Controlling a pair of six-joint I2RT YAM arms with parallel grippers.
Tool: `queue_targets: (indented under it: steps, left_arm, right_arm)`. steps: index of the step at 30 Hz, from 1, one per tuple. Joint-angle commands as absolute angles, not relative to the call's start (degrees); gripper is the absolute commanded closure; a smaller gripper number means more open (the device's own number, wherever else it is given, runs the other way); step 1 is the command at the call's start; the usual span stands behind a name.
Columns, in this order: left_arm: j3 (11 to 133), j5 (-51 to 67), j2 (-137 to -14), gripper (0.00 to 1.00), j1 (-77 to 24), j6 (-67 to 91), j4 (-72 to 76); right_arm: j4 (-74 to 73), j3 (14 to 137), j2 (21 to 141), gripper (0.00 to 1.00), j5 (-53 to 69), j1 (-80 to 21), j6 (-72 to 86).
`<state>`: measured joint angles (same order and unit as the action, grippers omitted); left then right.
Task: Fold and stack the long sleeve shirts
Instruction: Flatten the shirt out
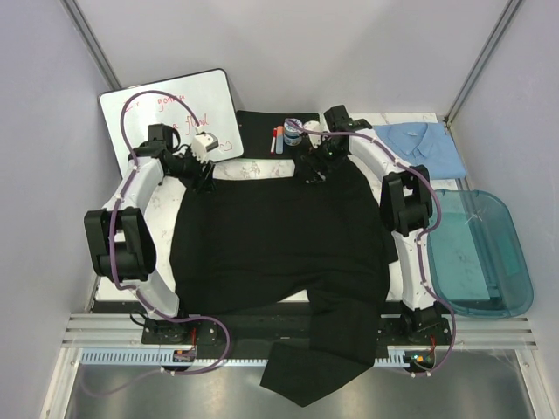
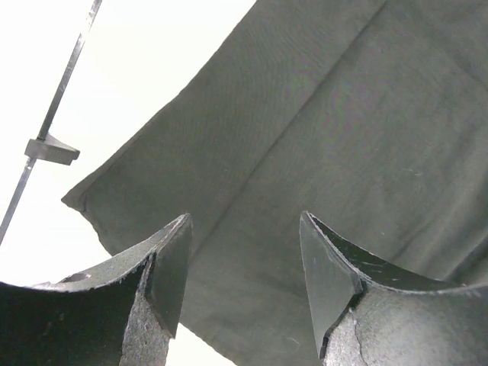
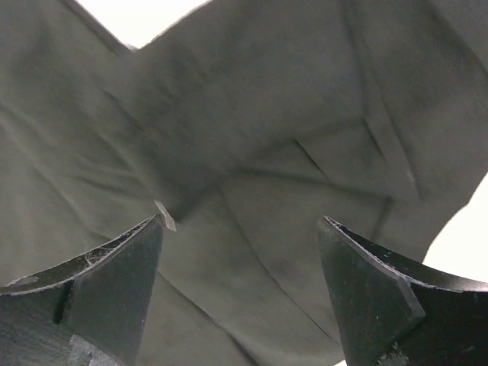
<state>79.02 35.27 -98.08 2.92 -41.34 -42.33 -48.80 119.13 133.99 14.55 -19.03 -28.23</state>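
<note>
Pale walls close in the cell around a marbled tabletop [image 1: 253, 169]. Just above centre in the top view, the left end effector [image 1: 203, 177] [image 2: 244, 252] hangs over the upper left corner of the black shirt [image 1: 279, 236]. Its fingers are partly open with nothing between them, and the wrist view shows a hemmed fabric edge running diagonally beneath the gap. The right end effector [image 1: 311, 170] [image 3: 240, 229] sits at the upper right of the same far edge. It is wider open and empty, above a rumpled patch of seams and folds.

Outward from both, the black shirt covers most of the middle of the frame, laid roughly flat. One long part [image 1: 323, 362] trails off the near edge at the lower centre. The light blue shirt [image 1: 419, 144] lies at the upper right, already looking flat and compact, well apart from the black one. A whiteboard [image 1: 170, 118] leans at the upper left, markers [image 1: 278, 140] lie at top centre, and a teal bin [image 1: 476, 253] sits at the right.

Judging by this, the step in hand is the first fold of the black shirt, with both arms poised to pinch its far edge. The next move calls for lowering and closing on a single layer at each corner. The two arms then need to draw that edge toward the bottom of the frame together so the cloth folds evenly.
</note>
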Motion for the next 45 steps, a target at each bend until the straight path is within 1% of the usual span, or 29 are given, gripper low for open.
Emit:
queue_targets:
  steps: [1,4,6,7,8,10,11,13,15,19,22,23,25,27,28,29,32,34,35,38,42,45]
  left_arm:
    - [77.35,36.83,-98.0,0.35,2.9,-39.55,-39.29]
    - [76.99,36.74,-98.52,0.35,3.08,-39.29,-38.59]
    - [77.43,36.65,-99.14,0.35,3.08,-39.2,-38.41]
    - [77.69,36.48,-99.4,0.35,3.08,-39.03,-38.32]
    - [78.13,36.21,-99.58,0.35,3.16,-38.94,-38.23]
    - [78.57,35.43,-100.02,0.35,3.34,-38.67,-37.88]
    - [78.75,35.42,-100.02,0.35,3.43,-38.41,-37.53]
    - [78.84,35.33,-100.19,0.37,4.04,-38.15,-36.92]
    - [78.84,34.98,-100.55,0.38,4.48,-37.71,-35.78]
    - [78.58,33.67,-102.04,0.39,4.75,-35.95,-32.79]
    - [79.01,33.49,-103.35,0.39,4.83,-34.89,-31.38]
    - [79.36,33.31,-104.23,0.39,4.75,-34.72,-31.12]
    - [80.15,32.09,-105.11,0.39,4.83,-34.72,-30.5]
    - [81.12,31.03,-106.78,0.38,4.92,-34.63,-29.97]
    - [81.65,30.33,-107.66,0.38,4.92,-34.72,-29.88]
    - [83.04,29.89,-108.45,0.38,4.83,-34.72,-29.88]
    - [86.38,28.83,-111.7,0.39,4.92,-36.38,-31.72]
    - [88.06,28.21,-113.99,0.39,4.83,-38.3,-32.69]
    - [89.02,28.13,-114.43,0.4,4.92,-39.19,-33.57]
    - [90.26,26.64,-115.84,0.42,4.92,-40.51,-33.49]
    - [90.62,24.7,-116.54,0.44,5.1,-42.53,-32.52]
    - [91.84,23.47,-117.59,0.44,5.1,-43.5,-32.34]
  right_arm:
    - [-43.52,117.43,131.49,0.1,19.77,-21.0,-26.81]
    - [-42.37,116.98,132.53,0.11,18.64,-22.41,-26.72]
    - [-42.45,119.17,135.08,0.19,17.85,-23.11,-26.46]
    - [-42.36,120.14,135.96,0.26,17.32,-23.38,-26.37]
    - [-42.36,122.41,137.97,0.51,15.84,-23.55,-26.11]
    - [-42.1,125.23,139.83,0.74,13.99,-23.64,-24.18]
    - [-42.1,128.03,140.7,1.0,13.02,-23.64,-23.47]
    - [-39.31,129.2,140.1,1.0,12.31,-23.64,-20.84]
    - [-35.44,127.63,137.03,1.0,10.82,-23.64,-18.39]
    - [-21.22,122.88,132.46,1.0,6.16,-23.47,-14.16]
    - [-17.93,122.34,132.18,1.0,5.45,-23.55,-13.01]
    - [-18.1,123.82,133.41,0.93,5.36,-23.64,-13.01]
    - [-19.41,125.15,135.78,0.88,5.45,-23.73,-13.36]
    - [-20.38,125.42,137.1,0.6,6.15,-23.82,-14.67]
    - [-21.26,125.77,138.76,0.5,6.07,-24.17,-15.29]
    - [-22.31,126.99,139.48,0.37,6.06,-24.26,-16.25]
    - [-27.06,127.62,139.58,0.26,7.29,-24.0,-16.78]
    - [-28.3,125.52,135.56,0.23,8.87,-22.51,-16.18]
    - [-28.3,122.81,133.96,0.21,11.75,-21.8,-15.65]
    - [-28.74,118.84,127.81,0.19,15.28,-18.38,-12.93]
    - [-30.14,115.58,123.49,0.19,16.62,-13.89,-11.51]
    - [-31.28,113.91,123.75,0.23,15.12,-10.47,-11.95]
